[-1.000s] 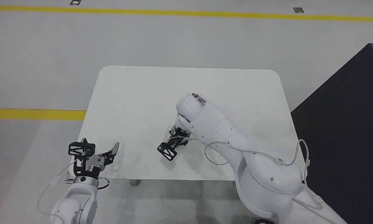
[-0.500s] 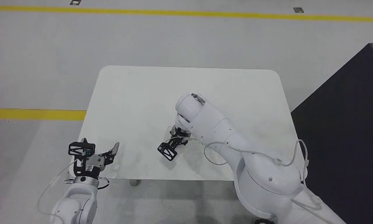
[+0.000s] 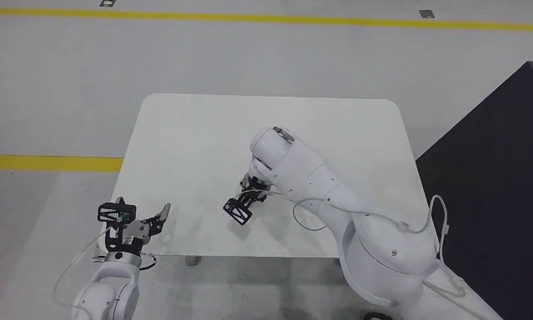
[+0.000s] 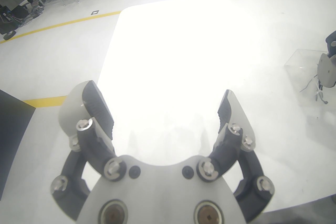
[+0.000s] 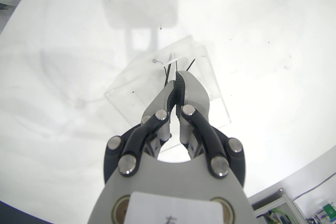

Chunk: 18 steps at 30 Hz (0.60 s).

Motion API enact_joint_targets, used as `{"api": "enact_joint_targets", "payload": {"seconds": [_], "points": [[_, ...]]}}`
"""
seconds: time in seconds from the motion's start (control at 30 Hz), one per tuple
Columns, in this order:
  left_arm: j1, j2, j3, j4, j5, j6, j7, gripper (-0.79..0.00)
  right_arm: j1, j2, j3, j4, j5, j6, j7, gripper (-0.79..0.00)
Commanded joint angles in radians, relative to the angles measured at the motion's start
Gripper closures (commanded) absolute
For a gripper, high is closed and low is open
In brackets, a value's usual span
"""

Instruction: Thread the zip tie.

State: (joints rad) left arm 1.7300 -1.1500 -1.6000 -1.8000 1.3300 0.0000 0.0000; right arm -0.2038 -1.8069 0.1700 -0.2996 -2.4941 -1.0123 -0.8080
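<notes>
The left tool (image 4: 158, 93) hangs over the near left corner of the tabletop (image 3: 208, 137), jaws wide apart and empty. To its right, close to the near edge, the right tool (image 5: 176, 78) is closed above a clear box (image 5: 126, 88). It seems to be pinching a thin black zip tie (image 5: 167, 72) whose ends poke past its tips. The tie looks light, springy and slick, so it would likely twist or slip if held far from its end. A hold just behind the tail seems best, with the left tool steadying the head. The head and its slot are too small to make out, and the pads hide how many strands are held.
</notes>
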Motion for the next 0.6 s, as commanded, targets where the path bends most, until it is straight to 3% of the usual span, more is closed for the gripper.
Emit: {"api": "enact_joint_targets", "payload": {"seconds": [0.0,0.33,0.57], "points": [[0.000,0.000,0.000,0.000,0.000,0.000,0.000,-0.785,-0.004,0.008,0.000,-0.012,0.010,0.007,-0.007,0.000],[0.000,0.000,0.000,0.000,0.000,0.000,0.000,-0.785,0.005,0.082,0.000,-0.102,0.027,0.052,-0.052,0.000],[0.000,0.000,0.000,0.000,0.000,0.000,0.000,-0.785,0.009,0.162,0.000,-0.230,0.047,0.089,-0.089,0.000]]}}
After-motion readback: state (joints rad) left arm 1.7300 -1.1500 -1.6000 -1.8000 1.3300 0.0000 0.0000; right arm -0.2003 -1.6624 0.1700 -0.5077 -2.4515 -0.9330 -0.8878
